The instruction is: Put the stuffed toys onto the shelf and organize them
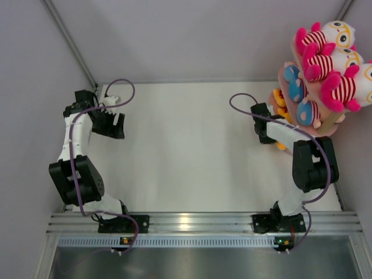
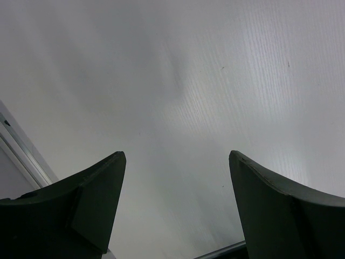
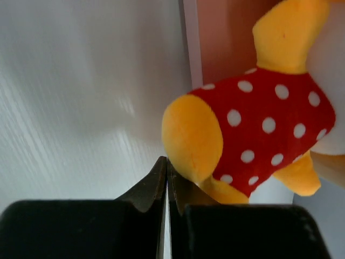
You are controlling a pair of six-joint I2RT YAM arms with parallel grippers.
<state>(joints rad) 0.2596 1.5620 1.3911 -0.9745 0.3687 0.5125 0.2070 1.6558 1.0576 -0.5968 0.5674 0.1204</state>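
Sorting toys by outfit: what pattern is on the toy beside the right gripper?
Red with white polka dots, on the orange-yellow toy; clearest in the right wrist view.

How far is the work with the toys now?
Done: striped toys fill the shelf's top board, blue ones the middle, orange ones the lowest. In hand: nothing; the right gripper is shut beside a polka-dot toy, the left gripper open. Left: no loose toy shows on the table.

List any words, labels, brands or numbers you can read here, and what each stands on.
None: no readable words, labels, brands or numbers in any view.
The stuffed toys, shelf and table are unmarked; the red polka-dot toy shows only white dots.
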